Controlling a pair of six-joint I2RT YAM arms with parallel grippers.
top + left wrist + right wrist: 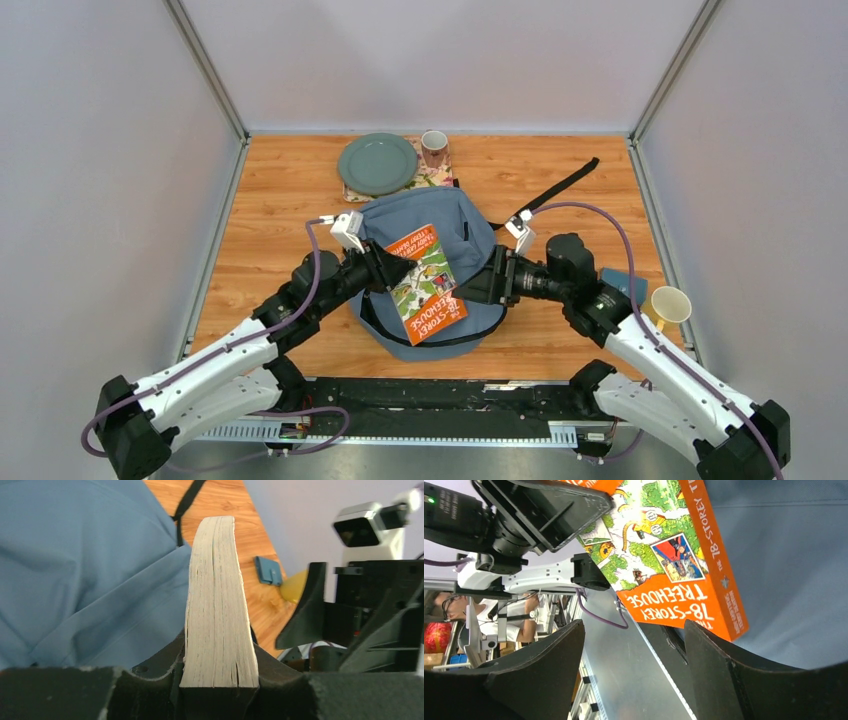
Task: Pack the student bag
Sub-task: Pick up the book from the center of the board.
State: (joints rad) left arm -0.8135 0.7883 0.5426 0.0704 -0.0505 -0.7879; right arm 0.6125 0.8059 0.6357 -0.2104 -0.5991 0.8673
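The student bag (pixel 430 225) lies in the middle of the table, grey-blue and soft. Over its front half hangs an orange book (pixel 427 288) with a green cartoon cover, tilted. My left gripper (pixel 398 270) is shut on the book's left edge; in the left wrist view the cream page block (pixel 217 605) stands clamped between the jaws of that gripper (pixel 219 655), with the bag (pixel 75 575) behind it. My right gripper (pixel 476 289) is just right of the book, open. In the right wrist view that gripper (pixel 634 645) holds nothing, and the book (pixel 674 570) sits just beyond its fingertips over the bag (pixel 789 555).
A green plate (pixel 377 163) and a mug (pixel 434 148) rest on a floral mat at the back. A black strap (pixel 562 188) trails off to the back right. A yellow mug and a blue item (pixel 625 282) lie by the right arm. Grey walls enclose the table.
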